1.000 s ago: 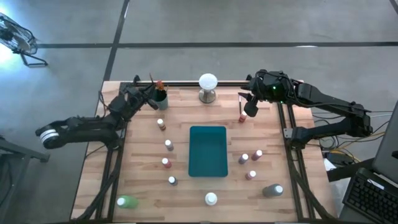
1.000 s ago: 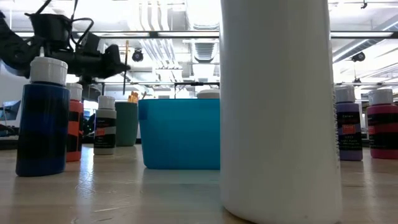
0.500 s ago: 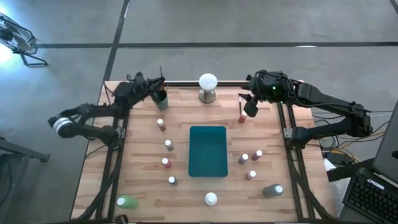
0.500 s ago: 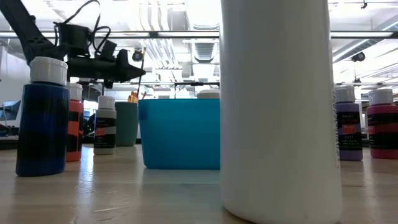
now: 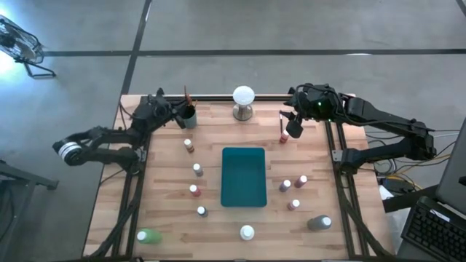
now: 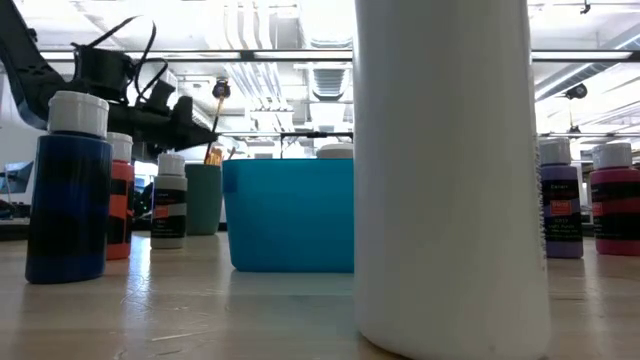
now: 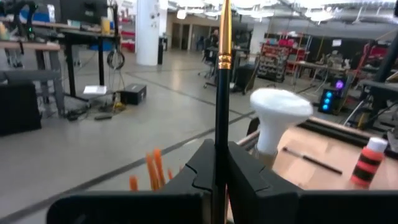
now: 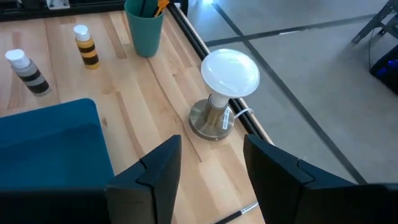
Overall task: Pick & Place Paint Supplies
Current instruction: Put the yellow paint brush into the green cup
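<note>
At the table's far left stands a teal cup (image 5: 189,116) (image 6: 203,198) with orange brush ends in it. Beside and just above it, my left gripper (image 5: 177,110) (image 6: 205,120) is shut on a thin dark brush (image 7: 224,74) with a gold ferrule. My right gripper (image 5: 291,127) (image 8: 211,168) hangs open at the far right, above a red bottle (image 5: 282,138) and a brush lying on the wood (image 8: 239,213). Several white-capped bottles stand on either side of the teal tray (image 5: 243,175). My left gripper pinches the brush's dark handle (image 7: 219,134), below the gold ferrule, between its two fingers. The fingers come in level from the table's left and lie across the handle. The brush stands nearly upright, slightly tilted, clear of the table, its lower end (image 6: 209,152) down at the cup's mouth.
A white ball on a metal base (image 5: 243,102) (image 8: 227,81) stands at the far edge between the arms. A green bottle (image 5: 148,235), a white bottle (image 5: 247,233) and a grey bottle (image 5: 319,223) stand along the near edge. A black rail runs along the far edge.
My left gripper has carried the brush toward the cup, first swinging toward the far edge and then sinking. The brush has tipped from upright to a slight tilt and its lower end now sits at the cup's mouth.
</note>
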### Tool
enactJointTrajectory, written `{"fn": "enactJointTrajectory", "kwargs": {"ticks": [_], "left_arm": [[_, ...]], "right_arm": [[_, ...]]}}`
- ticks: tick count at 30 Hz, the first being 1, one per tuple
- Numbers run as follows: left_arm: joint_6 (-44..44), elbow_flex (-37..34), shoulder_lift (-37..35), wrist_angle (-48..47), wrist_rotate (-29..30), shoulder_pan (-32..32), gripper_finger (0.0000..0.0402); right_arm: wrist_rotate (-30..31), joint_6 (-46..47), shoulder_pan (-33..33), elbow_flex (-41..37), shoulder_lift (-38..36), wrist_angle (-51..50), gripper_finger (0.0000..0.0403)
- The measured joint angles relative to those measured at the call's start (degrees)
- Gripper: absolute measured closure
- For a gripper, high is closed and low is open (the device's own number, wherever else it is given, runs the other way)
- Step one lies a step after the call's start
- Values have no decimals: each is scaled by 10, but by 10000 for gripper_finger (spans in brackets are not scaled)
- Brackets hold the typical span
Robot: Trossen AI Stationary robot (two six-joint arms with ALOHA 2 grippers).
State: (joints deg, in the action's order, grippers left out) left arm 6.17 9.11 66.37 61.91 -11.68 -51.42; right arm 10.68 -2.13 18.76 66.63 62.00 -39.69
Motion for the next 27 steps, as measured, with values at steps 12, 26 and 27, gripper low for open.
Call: {"fn": "enactJointTrajectory", "kwargs": {"ticks": [12,26,27], "left_arm": [[3,-28,19,0,13,0,382],[3,-26,19,-30,13,0,379],[3,-26,19,-30,13,0,378]], "right_arm": [[0,0,0,0,0,1,256],[0,0,0,0,0,1,294],[0,0,0,0,0,1,296]]}}
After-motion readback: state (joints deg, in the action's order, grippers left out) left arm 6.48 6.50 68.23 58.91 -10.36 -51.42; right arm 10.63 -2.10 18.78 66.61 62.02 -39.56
